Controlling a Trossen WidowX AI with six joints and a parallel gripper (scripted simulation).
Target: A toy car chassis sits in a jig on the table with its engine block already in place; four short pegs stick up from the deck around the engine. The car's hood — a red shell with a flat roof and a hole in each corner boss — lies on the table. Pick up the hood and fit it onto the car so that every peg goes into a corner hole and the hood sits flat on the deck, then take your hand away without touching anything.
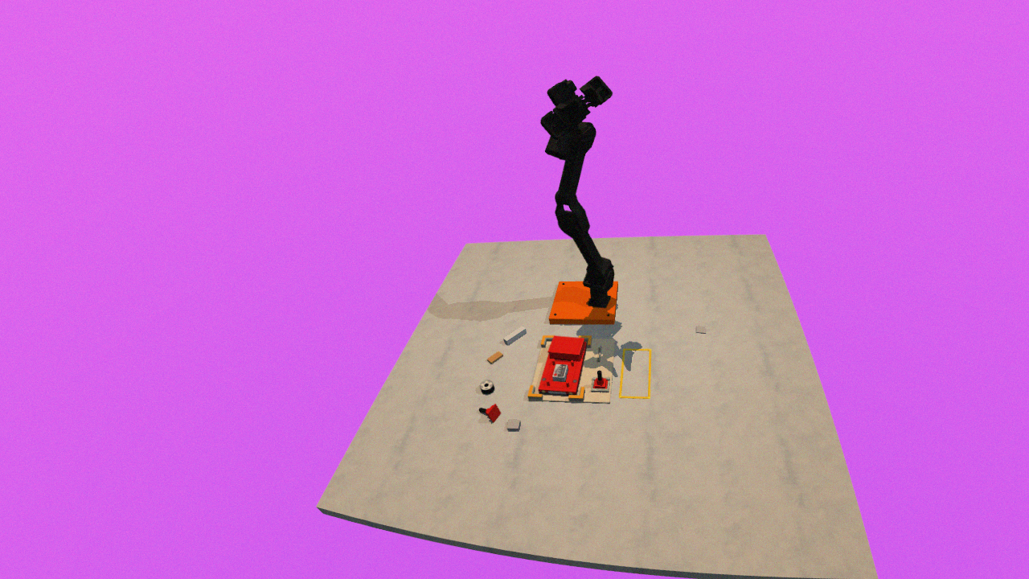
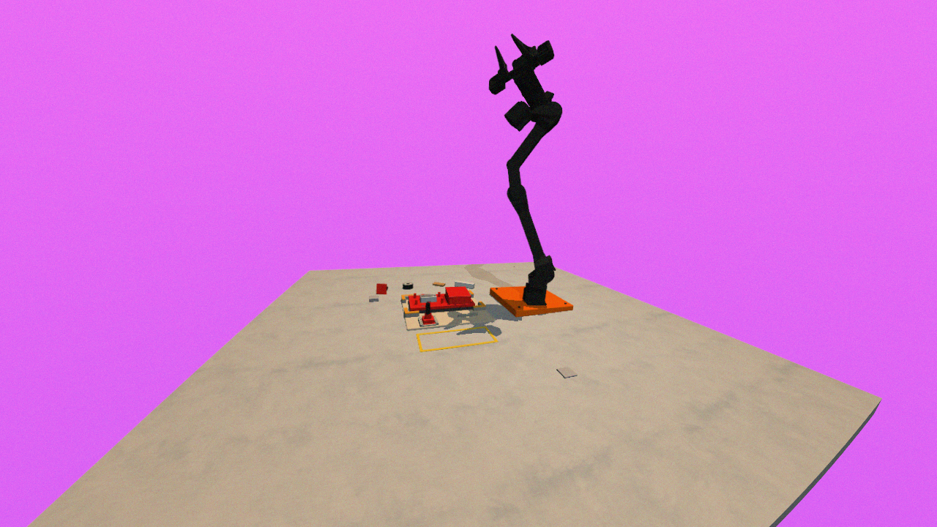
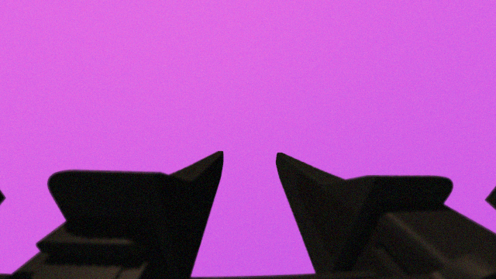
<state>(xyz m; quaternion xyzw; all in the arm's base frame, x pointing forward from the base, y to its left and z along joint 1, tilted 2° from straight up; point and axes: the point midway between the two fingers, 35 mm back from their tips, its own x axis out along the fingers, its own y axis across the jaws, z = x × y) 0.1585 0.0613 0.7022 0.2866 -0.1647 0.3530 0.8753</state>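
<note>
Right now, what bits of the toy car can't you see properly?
- Pegs and corner holes: too small in the top and exterior views to make out clearly.
- Engine block: only a small grey block on the deck, not covered.
- Whole car: absent from the wrist view; the open, empty gripper points up at the background.
- Small loose parts: too tiny to identify.
</note>
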